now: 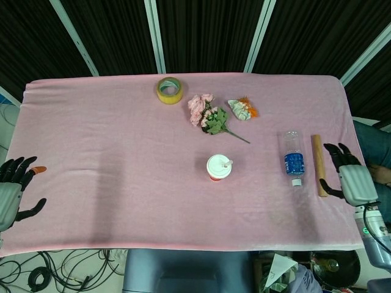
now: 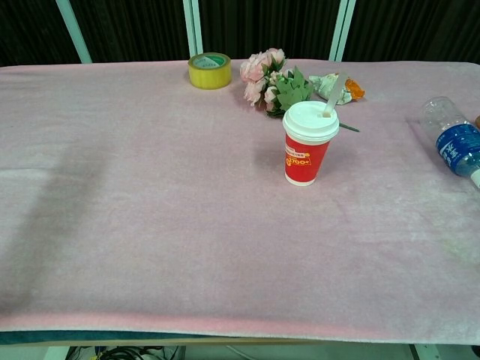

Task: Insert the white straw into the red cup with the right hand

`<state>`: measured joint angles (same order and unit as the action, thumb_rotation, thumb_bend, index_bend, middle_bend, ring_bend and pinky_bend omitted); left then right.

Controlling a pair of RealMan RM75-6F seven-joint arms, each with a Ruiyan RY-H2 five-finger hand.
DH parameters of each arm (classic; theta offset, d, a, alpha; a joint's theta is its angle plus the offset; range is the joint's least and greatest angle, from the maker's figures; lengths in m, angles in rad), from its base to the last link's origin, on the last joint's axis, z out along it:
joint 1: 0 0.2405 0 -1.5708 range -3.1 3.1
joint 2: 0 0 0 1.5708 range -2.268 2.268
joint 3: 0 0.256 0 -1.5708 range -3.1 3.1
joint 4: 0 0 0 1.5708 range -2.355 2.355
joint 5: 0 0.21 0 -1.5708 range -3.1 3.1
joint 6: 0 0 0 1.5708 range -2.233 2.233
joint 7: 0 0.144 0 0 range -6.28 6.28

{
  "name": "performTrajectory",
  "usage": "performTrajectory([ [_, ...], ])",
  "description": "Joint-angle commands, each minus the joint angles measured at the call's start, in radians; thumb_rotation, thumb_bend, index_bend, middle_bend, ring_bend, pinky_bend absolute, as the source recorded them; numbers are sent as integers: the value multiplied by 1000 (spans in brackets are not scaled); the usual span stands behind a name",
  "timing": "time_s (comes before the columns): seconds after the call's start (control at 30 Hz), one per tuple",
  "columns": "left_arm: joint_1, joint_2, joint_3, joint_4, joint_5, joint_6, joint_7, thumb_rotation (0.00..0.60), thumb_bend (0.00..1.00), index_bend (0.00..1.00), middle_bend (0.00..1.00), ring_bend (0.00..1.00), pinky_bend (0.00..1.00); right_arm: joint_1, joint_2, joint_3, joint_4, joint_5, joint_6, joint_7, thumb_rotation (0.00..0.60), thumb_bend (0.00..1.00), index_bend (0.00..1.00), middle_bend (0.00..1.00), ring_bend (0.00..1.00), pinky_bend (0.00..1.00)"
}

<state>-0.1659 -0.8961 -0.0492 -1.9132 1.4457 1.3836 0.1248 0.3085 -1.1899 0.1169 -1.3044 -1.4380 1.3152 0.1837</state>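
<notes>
Your right hand (image 1: 348, 178) sat at the right edge of the table, fingers apart and holding nothing, just beside the brown cardboard tube (image 1: 319, 165) that lay lengthwise there. It showed only in the head view (the chest view caught neither hand). Your left hand (image 1: 13, 192) hung off the left edge of the pink tablecloth (image 1: 104, 152), fingers likewise spread and empty, with something small and orange at one fingertip.

You had the red cup (image 2: 307, 147) standing upright near the middle of the cloth, its white lid on. The white straw (image 2: 333, 94) stood in the lid, tilted toward the right and away from the chest camera. From above, the cup (image 1: 218, 167) was well apart from both hands.

Behind the cup lay a bunch of pink artificial flowers (image 2: 273, 76) with green leaves, and next to it a crumpled wrapper (image 2: 337, 85) with an orange patch. A roll of yellow tape (image 2: 209, 70) sat flat near the far edge. A plastic water bottle (image 1: 293, 157) with a blue label lay on its side between the cup and the tube, cap toward you.
</notes>
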Motion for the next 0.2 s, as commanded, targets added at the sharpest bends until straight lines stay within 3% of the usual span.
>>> performTrajectory([
  [0.03, -1, -5, 2, 5, 2, -3, 3, 600, 268, 239, 77, 0, 0, -36, 3, -22, 40, -29, 56, -37, 600, 256, 63, 64, 0, 197],
  [0.2, -3, -18, 5, 14, 15, -1, 9, 600, 268, 239, 77, 0, 0, -58, 31, -41, -8, -66, 92, -50, 600, 256, 63, 64, 0, 197],
])
